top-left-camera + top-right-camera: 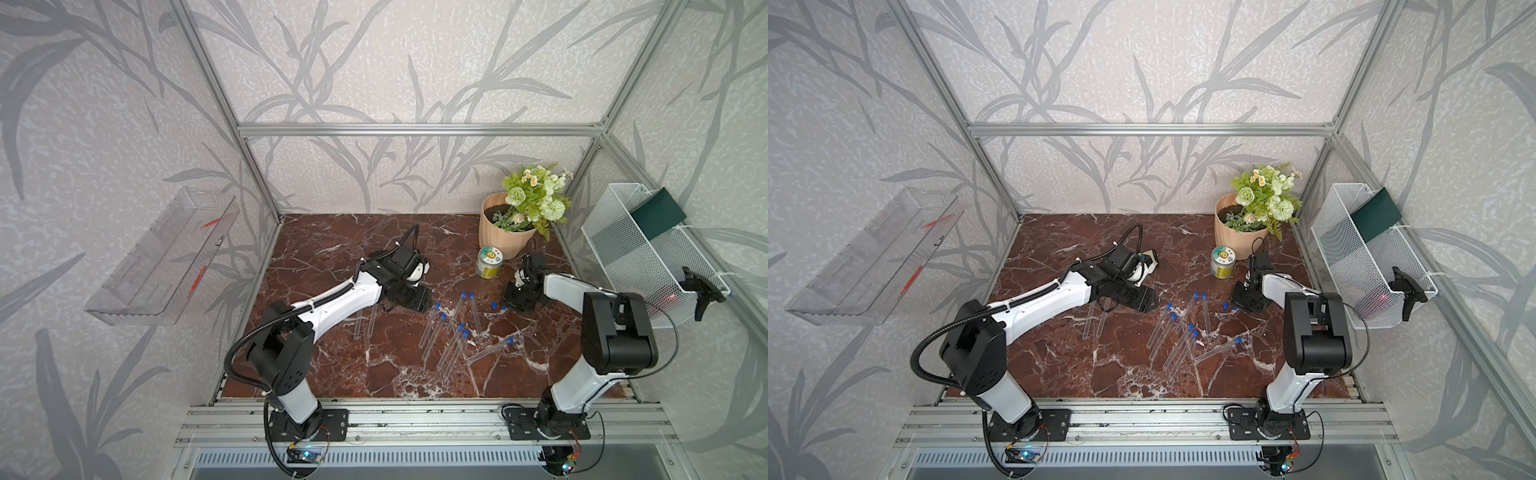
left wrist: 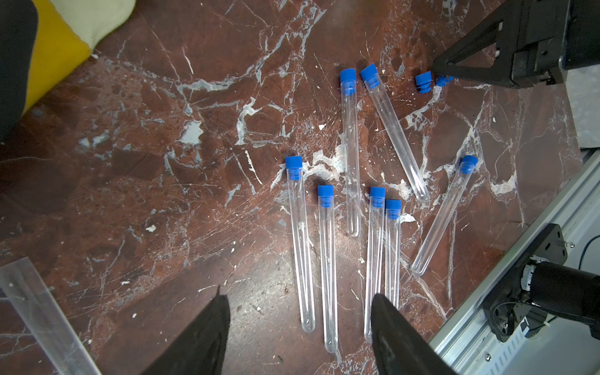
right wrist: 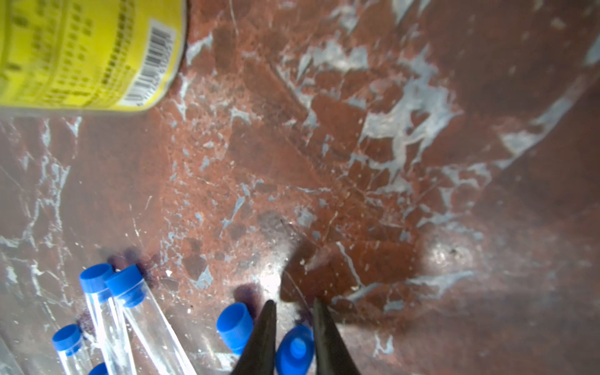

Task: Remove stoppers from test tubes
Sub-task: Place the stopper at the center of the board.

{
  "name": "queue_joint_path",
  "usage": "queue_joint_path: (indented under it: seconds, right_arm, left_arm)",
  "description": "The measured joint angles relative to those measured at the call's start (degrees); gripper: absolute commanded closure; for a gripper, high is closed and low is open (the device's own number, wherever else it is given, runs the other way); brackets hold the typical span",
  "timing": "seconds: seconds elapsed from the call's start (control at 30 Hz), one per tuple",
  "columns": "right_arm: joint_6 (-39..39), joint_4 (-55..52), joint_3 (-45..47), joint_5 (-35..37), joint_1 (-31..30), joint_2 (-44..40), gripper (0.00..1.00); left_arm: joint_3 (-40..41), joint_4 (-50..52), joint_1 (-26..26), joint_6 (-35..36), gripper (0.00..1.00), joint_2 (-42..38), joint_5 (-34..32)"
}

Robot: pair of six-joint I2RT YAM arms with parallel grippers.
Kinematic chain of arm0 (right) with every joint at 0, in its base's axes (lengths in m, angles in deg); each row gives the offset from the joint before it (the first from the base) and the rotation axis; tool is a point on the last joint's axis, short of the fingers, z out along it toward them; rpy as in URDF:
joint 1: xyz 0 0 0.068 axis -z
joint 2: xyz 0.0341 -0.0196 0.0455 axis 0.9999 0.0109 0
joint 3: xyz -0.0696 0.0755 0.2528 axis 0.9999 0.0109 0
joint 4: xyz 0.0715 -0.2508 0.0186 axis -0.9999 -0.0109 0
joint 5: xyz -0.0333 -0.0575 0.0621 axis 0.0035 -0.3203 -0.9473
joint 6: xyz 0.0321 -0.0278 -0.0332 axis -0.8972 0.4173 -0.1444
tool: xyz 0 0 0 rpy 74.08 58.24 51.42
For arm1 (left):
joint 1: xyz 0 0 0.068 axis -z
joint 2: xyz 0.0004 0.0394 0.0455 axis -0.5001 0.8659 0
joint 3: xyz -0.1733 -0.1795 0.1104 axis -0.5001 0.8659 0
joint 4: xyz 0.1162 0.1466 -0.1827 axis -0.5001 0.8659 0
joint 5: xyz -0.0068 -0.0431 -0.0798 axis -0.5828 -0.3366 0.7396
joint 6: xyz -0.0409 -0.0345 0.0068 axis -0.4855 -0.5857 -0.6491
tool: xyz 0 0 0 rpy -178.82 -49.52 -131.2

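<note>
Seven clear test tubes (image 1: 476,316) lie scattered at centre-right of both top views, bright blue stoppers (image 2: 293,165) in their mouths; two stoppers lie loose by the right gripper (image 3: 293,301), whose fingers (image 3: 263,337) flank one, grip uncertain; left gripper (image 2: 298,292) gapes empty; red-brown veined marble table (image 1: 332,249); leaf-patterned walls (image 1: 374,62).

The stoppers (image 2: 293,162) are bright blue, the test tubes (image 2: 302,253) clear, the bench (image 1: 332,237) reddish-brown veined white. The can (image 3: 81,55) has a yellow label; the flowerpot (image 1: 500,243) is peach, the wallpaper (image 1: 374,62) pale with grey leaves.
</note>
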Motion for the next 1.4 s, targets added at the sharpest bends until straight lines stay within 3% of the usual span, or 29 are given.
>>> queue_joint_path:
  seconds: [0.27,0.47,0.83,1.13,1.4]
  right_arm:
    - [0.0,0.5,0.2,-0.2,0.0,-0.3,0.67]
    - [2.0,-1.1,0.3,1.6,-1.7,-1.6,0.52]
    - [5.0,-6.4,-2.7,5.9,-13.4,-11.9,0.22]
    - [6.1,1.5,4.1,-0.5,-17.2,-23.9,0.13]
    - [5.9,6.7,10.3,-6.1,-17.4,-26.4,0.10]
  left_arm:
    - [0.0,-0.2,0.7,-0.1,0.30,0.0,0.0]
    - [0.0,-0.3,0.5,-0.5,0.30,0.0,0.4]
    - [-4.0,4.9,0.7,-0.5,0.35,8.0,-0.7]
    - [-9.2,7.4,3.1,-1.0,0.39,14.9,-3.3]
    - [-10.5,7.5,4.4,-1.2,0.43,18.2,-5.1]
